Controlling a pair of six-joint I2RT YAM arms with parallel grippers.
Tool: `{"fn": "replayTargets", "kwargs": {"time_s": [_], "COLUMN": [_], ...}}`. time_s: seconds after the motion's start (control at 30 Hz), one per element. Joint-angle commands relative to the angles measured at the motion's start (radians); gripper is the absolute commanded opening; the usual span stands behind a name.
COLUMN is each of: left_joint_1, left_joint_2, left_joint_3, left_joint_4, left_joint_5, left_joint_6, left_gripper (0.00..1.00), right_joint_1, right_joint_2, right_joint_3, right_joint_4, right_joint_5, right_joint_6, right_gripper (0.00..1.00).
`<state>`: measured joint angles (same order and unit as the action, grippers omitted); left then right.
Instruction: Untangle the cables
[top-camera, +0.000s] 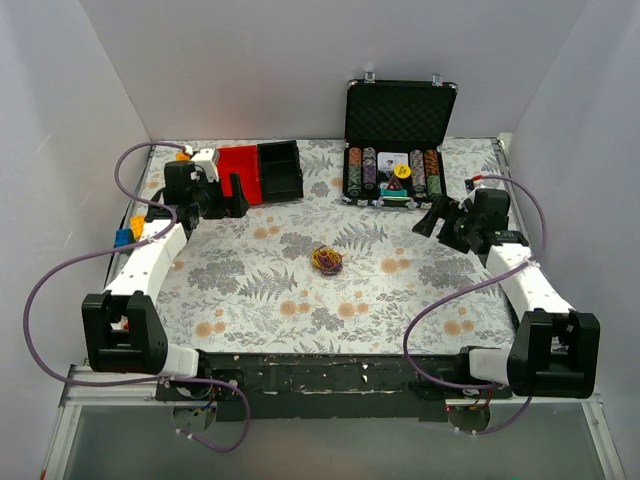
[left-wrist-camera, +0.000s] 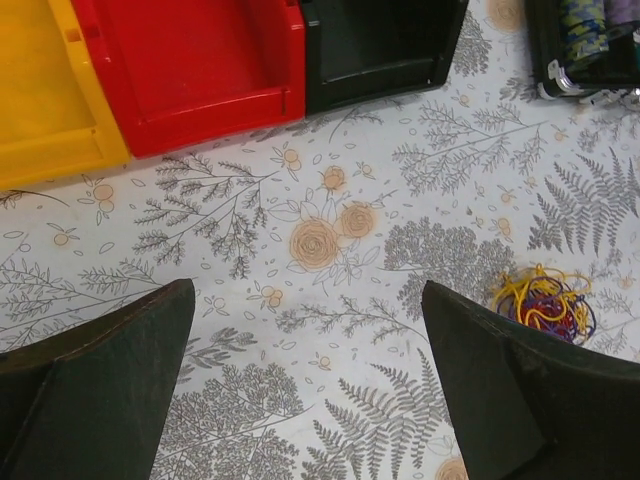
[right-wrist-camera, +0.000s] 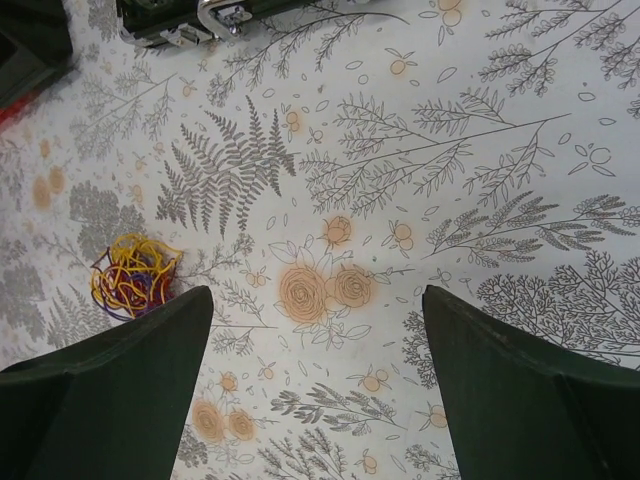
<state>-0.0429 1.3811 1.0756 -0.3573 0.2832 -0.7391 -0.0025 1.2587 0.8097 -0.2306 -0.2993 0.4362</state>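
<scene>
- One clump of cables (top-camera: 327, 260) is seen on the worktop (top-camera: 250, 290), near its middle and between the two arms. Yellow, red and purple strands are wound together, and their number cannot be counted.
- The clump is roughly round, so no long axis is offered.
- The left end effector (left-wrist-camera: 308, 290) is spread wide and empty, with the clump to its right, outside the fingers.
- The right end effector (right-wrist-camera: 318, 295) is likewise spread and empty, with the clump to its left.
- Neither arm is judged clearly nearer.
</scene>
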Motion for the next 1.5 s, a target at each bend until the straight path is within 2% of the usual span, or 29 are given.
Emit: {"fn": "replayTargets", "kwargs": {"time_s": [0.0,0.17,0.23,0.33,0.43,0.57,0.67,0.8,0.97,1.03,1.07,1.17,1.33,1.47], "left_joint_1": [0.001,0.002,0.003,0.003,0.003,0.003,0.003,0.006,0.006,0.006,0.006,0.003,-0.017,-0.029], "left_joint_2": [0.042,0.182,0.249,0.338,0.423,0.535,0.596,0.671,0.685,0.682,0.678,0.656,0.550,0.451], "left_joint_3": [0.064,0.184,0.237,0.319,0.395,0.500,0.543,0.581,0.537,0.512,0.489,0.423,0.255,0.103], "left_joint_4": [0.087,0.096,0.095,0.095,0.095,0.089,0.103,0.121,0.159,0.173,0.184,0.210,0.274,0.307], "left_joint_5": [-0.094,-0.159,-0.199,-0.254,-0.303,-0.357,-0.372,-0.432,-0.420,-0.417,-0.415,-0.408,-0.395,-0.380], "left_joint_6": [-0.071,-0.111,-0.121,-0.120,-0.115,-0.109,-0.097,-0.094,-0.079,-0.075,-0.072,-0.060,-0.025,-0.008], "left_gripper": [0.98,0.98,0.98,0.98,0.98,0.98,0.98,0.98,0.78,0.64,0.54,0.36,0.25,0.25], "right_joint_1": [0.102,0.312,0.361,0.354,0.354,0.452,0.501,0.544,0.594,0.613,0.621,0.644,0.684,0.703], "right_joint_2": [-0.030,-0.022,-0.021,-0.030,-0.050,-0.076,-0.088,-0.120,-0.113,-0.094,-0.082,-0.047,0.002,0.076], "right_joint_3": [0.045,0.086,0.101,0.079,0.054,0.051,0.043,-0.007,-0.015,-0.011,-0.004,0.009,0.016,0.040], "right_joint_4": [-0.012,-0.055,-0.065,-0.027,0.008,0.008,-0.004,0.030,0.045,0.054,0.059,0.068,0.109,0.171], "right_joint_5": [0.116,0.395,0.478,0.451,0.422,0.571,0.620,0.647,0.664,0.669,0.667,0.664,0.657,0.631], "right_joint_6": [-0.085,-0.134,-0.123,-0.041,-0.028,-0.082,-0.100,-0.109,-0.117,-0.117,-0.119,-0.113,-0.106,-0.106], "right_gripper": [0.95,0.95,0.95,0.95,0.95,0.95,0.90,0.77,0.70,0.69,0.68,0.66,0.66,0.66]}}
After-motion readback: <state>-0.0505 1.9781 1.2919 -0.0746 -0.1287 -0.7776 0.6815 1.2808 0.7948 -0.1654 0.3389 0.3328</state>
